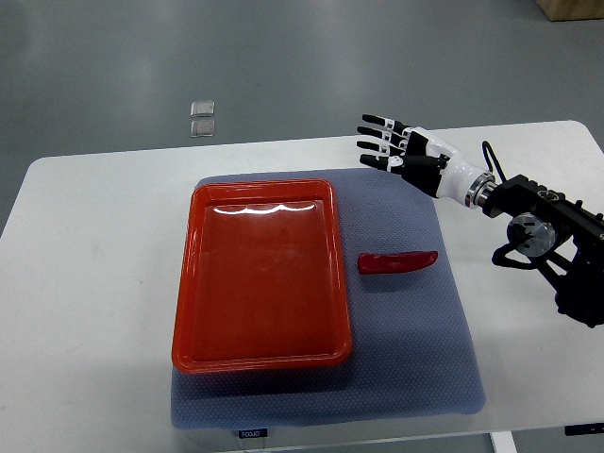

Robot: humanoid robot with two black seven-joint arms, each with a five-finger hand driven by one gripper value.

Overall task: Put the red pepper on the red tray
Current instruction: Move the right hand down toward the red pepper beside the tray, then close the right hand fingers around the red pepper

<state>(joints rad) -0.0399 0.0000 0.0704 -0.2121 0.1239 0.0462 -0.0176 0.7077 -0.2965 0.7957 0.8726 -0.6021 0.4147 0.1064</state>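
Observation:
A red pepper [397, 261] lies flat on the blue-grey mat [415, 330], just right of the red tray [260, 274]. The tray is a shallow rectangle with nothing in it. My right hand [389, 143] hovers beyond the pepper, near the mat's far right corner, with its fingers spread and pointing left, holding nothing. Its arm [538, 222] comes in from the right edge. The left arm does not show.
The mat lies on a white table [85, 283] whose far edge runs just behind the hand. Two small clear squares [202, 117] lie on the grey floor beyond the table.

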